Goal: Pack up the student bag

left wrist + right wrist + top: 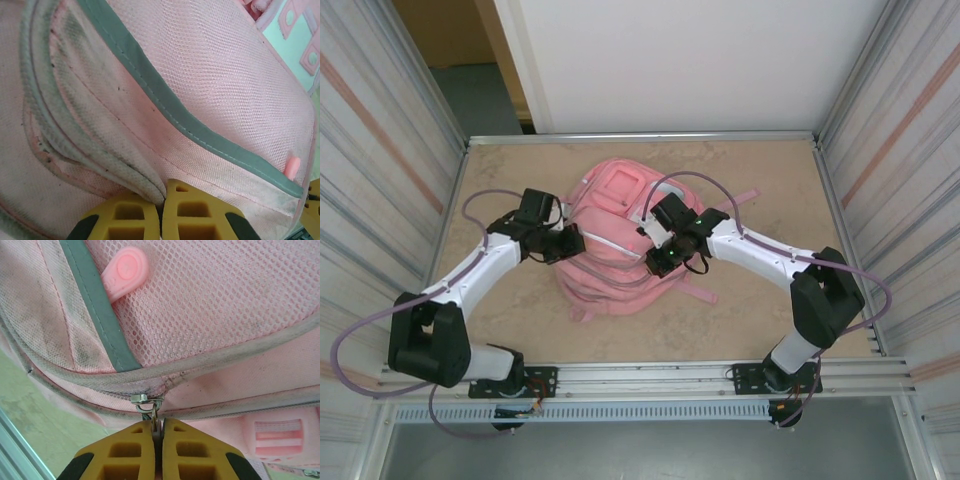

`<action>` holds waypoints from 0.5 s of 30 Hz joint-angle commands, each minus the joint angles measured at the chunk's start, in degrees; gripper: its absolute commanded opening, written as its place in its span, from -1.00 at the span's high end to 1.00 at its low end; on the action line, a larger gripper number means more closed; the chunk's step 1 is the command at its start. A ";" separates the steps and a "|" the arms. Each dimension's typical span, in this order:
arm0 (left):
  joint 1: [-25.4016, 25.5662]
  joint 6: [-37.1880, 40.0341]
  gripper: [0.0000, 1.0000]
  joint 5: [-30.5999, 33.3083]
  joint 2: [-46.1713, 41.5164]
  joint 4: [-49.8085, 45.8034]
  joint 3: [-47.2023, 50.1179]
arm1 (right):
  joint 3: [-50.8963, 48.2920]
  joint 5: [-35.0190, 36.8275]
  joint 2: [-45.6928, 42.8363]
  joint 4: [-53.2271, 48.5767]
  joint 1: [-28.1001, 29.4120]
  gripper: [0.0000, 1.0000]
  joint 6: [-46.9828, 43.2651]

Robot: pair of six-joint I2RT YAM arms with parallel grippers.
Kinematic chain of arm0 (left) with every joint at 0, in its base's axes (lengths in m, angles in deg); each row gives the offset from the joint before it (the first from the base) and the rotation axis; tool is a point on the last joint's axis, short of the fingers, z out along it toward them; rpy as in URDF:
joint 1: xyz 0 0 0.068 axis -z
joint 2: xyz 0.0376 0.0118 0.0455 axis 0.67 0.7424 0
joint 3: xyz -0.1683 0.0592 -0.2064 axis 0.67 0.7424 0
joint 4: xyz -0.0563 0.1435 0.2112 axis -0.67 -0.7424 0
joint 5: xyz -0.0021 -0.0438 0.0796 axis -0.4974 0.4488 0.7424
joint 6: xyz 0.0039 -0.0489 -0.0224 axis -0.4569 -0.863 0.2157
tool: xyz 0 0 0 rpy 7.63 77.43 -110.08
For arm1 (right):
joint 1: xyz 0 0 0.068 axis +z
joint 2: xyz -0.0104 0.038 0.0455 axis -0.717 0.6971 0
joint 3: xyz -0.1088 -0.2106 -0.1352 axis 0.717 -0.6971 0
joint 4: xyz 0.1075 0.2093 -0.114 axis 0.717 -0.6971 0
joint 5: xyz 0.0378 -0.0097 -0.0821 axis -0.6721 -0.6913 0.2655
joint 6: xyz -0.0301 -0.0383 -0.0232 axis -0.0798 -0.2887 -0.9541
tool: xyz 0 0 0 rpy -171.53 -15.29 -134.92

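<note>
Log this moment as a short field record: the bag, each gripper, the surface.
bag: student bag, pink, lying on the table between the two arms
left gripper: left gripper shut, pinching a piped seam edge of the bag
right gripper: right gripper shut on the metal zipper pull
nearby detail: pink rubber tab lying on the mesh panel above that zipper
zipper state: cannot tell whether open or closed
</note>
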 commanded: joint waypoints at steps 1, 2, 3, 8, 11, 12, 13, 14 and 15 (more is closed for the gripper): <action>-1.30 4.72 1.00 0.96 0.27 -2.73 -1.27 | -0.61 7.96 -0.16 -8.19 -3.23 0.81 -2.32; -1.37 4.39 1.00 -0.50 0.05 -2.22 -1.19 | -0.90 7.89 -0.65 -8.18 -3.75 0.77 -1.76; -1.29 4.25 1.00 -1.63 -0.20 -1.91 -1.31 | -1.43 8.03 -1.53 -7.89 -4.16 0.73 -1.32; -1.12 3.88 0.67 -4.85 -3.69 -2.26 -2.54 | -5.19 8.68 -7.78 -5.39 -6.68 0.39 0.42; -1.02 0.26 0.27 -4.26 -6.11 -3.40 -3.29 | -7.80 7.20 -14.53 -3.41 -7.66 0.20 0.63; -0.81 -1.38 0.19 -3.54 -7.26 -2.86 -2.62 | -8.68 7.42 -17.33 -2.34 -8.04 0.16 1.06; -0.57 -2.40 0.12 -2.43 -8.55 -2.64 -2.08 | -9.46 7.95 -19.62 -1.37 -8.35 0.12 1.71; -0.16 -3.14 -0.14 -0.07 -10.06 -2.46 -1.56 | -10.27 8.82 -22.78 -0.33 -8.82 0.07 2.43; 0.40 -3.36 -0.53 2.77 -11.79 -2.52 -1.20 | -10.82 9.79 -25.79 0.58 -9.16 -0.13 3.39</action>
